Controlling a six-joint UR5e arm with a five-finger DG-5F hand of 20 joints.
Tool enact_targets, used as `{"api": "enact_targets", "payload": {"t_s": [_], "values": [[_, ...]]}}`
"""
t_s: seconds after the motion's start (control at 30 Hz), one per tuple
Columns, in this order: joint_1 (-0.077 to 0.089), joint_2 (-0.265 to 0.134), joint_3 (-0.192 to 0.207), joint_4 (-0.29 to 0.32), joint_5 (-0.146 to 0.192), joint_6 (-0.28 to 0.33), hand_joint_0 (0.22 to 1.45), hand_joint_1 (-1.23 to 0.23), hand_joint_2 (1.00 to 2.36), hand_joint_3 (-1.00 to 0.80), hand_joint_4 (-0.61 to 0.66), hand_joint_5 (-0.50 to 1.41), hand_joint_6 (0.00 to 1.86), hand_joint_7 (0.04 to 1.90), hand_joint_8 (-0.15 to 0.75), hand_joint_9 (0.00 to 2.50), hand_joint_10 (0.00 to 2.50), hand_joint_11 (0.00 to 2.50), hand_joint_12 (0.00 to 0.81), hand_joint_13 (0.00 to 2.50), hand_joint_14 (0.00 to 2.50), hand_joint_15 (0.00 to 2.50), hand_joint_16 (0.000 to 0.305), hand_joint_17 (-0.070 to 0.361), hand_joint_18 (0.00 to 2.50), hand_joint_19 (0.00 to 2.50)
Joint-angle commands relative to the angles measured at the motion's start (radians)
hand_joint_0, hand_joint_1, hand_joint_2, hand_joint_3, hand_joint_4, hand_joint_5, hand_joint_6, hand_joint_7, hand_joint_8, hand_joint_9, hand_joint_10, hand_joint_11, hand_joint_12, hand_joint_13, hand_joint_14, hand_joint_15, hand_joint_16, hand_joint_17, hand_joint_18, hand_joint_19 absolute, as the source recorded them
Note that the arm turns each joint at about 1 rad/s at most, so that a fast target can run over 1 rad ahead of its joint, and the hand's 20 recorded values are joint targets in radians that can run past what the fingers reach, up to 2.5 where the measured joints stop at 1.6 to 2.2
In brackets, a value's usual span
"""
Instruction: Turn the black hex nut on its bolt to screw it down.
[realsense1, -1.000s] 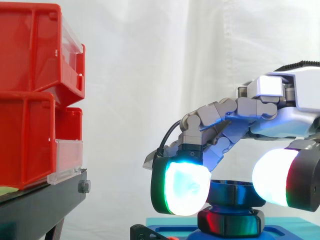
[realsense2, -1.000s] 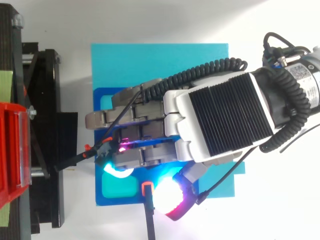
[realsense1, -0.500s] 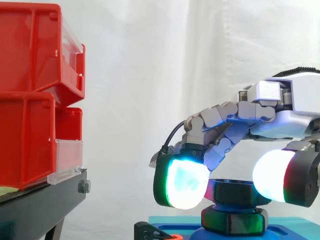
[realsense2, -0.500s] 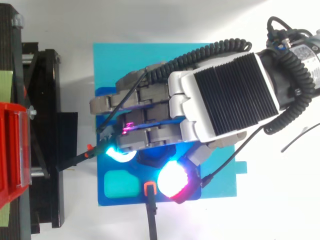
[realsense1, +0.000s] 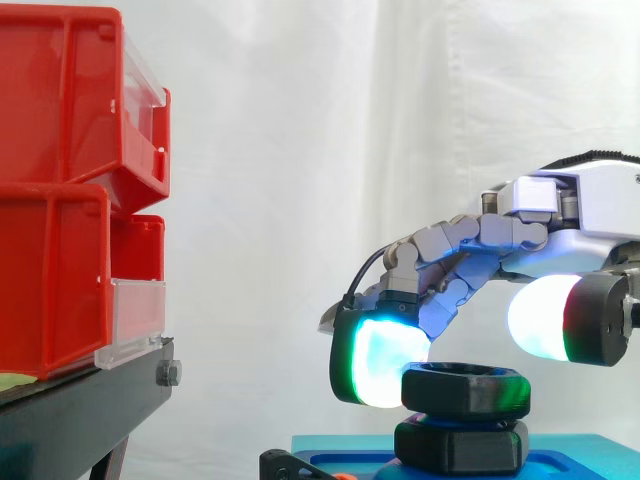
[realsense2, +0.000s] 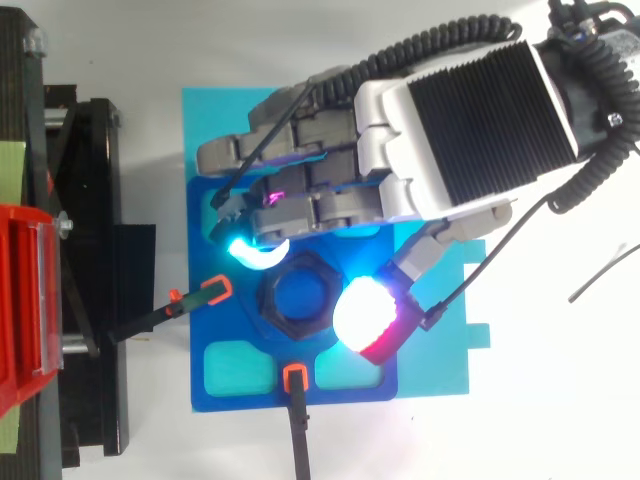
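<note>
Hand (realsense2: 470, 130) comes in from the right of the side view with its fingers curled and gripping nothing. One cyan-green fingertip (realsense1: 375, 360) sits just beside the left edge of the black hex nut (realsense1: 465, 388), and the white-glowing thumb pad (realsense1: 545, 318) hangs higher than the nut's top face. Stacked red bins (realsense1: 60, 190) rest on a black stand (realsense1: 80, 420) well to the left, and nearer lies a dark blue fixture plate (realsense2: 215, 400) on a light blue board (realsense2: 445, 375). The nut sits on its blue bolt (realsense2: 303, 293) mid-plate, above a second black hex piece (realsense1: 462, 445), with two orange-tipped black clamps (realsense2: 208, 293) near it.
</note>
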Motion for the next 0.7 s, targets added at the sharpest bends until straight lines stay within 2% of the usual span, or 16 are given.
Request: {"api": "enact_targets", "payload": {"t_s": [0.0,0.2,0.37,0.4,0.43,0.57,0.67], "values": [[-0.015,0.0,0.0,0.001,-0.016,0.0,0.51,-0.24,1.0,-0.5,0.24,-0.07,0.61,1.05,0.299,0.75,0.01,0.32,0.272,0.4,0.0,0.07,0.044,0.1,0.47,0.51],[-0.032,0.0,0.0,0.015,-0.042,0.0,0.51,-0.25,1.0,-0.5,0.26,-0.07,0.6,1.06,0.298,0.75,0.01,0.31,0.275,0.4,0.0,0.07,0.045,0.101,0.47,0.5],[-0.035,0.0,0.0,0.039,-0.059,0.002,0.51,-0.26,1.0,-0.5,0.25,-0.06,0.58,1.1,0.3,0.74,0.01,0.31,0.275,0.4,0.0,0.07,0.045,0.101,0.48,0.5],[-0.034,0.0,0.0,0.045,-0.059,0.002,0.51,-0.27,1.0,-0.5,0.25,-0.06,0.57,1.11,0.297,0.75,0.01,0.31,0.274,0.4,0.0,0.07,0.045,0.101,0.48,0.5],[-0.026,0.0,0.0,0.075,-0.059,0.005,0.51,-0.27,1.0,-0.5,0.26,-0.06,0.57,1.11,0.297,0.75,0.01,0.31,0.275,0.4,0.0,0.07,0.045,0.101,0.48,0.5],[-0.015,0.0,0.0,0.151,-0.056,0.012,0.51,-0.27,1.0,-0.5,0.26,-0.06,0.55,1.14,0.296,0.75,0.01,0.31,0.273,0.4,0.0,0.08,0.045,0.1,0.47,0.5],[-0.002,-0.008,0.0,0.199,-0.054,0.037,0.51,-0.27,1.0,-0.5,0.26,-0.06,0.54,1.15,0.296,0.75,0.01,0.31,0.273,0.4,0.0,0.07,0.044,0.1,0.47,0.5]]}}
